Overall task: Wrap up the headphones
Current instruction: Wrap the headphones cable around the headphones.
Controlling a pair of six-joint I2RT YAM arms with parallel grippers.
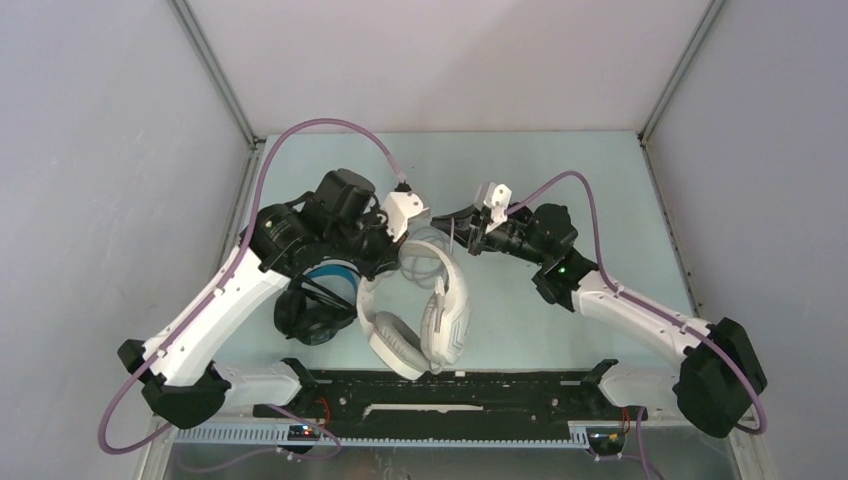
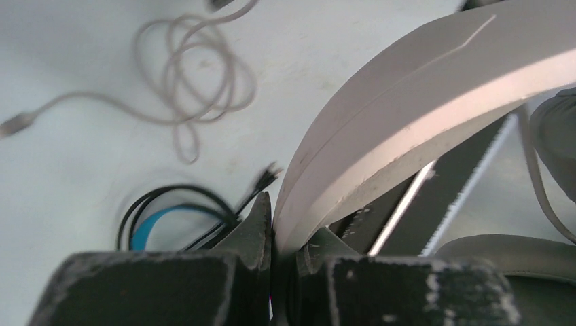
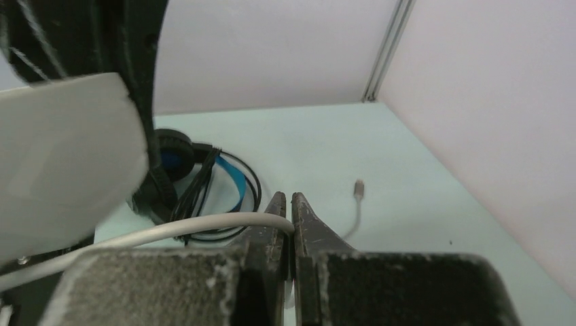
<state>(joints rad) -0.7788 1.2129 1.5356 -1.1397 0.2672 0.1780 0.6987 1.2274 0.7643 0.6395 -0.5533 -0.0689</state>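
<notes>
- The white pair (image 1: 445, 320) was the one in hand. It sat mid-worktop (image 1: 600, 200), between the two arms.
- The left tool (image 2: 280, 234) was clamped narrow on its white headband (image 2: 421, 88), just left of the top of the arch.
- The right tool (image 3: 291, 217) was pinched shut on a run of the grey cable (image 3: 170, 234), which led off toward the headset.
- By my reading, the wrap of this pair had barely started.
  - Most of the cable lay as a loose coil (image 2: 178, 121) on the worktop with its plug (image 2: 17, 124) trailing free.
  - No turn of cable showed round the band or cups.
- What was left for this pair, by my estimate, was to take up the slack, wind it round the headset, and tuck in the plug.
- The black pair (image 1: 318, 305) lay just left of the white one, under the left arm. Its cord sat in loops against the blue band, but I could not tell whether that counted as wrapped.
- I could not make out a third pair with any certainty.
- From above, the white pair's arch pointed toward the far wall and its cups toward the arm bases. Its long axis ran near-to-far and leaned slightly.
</notes>
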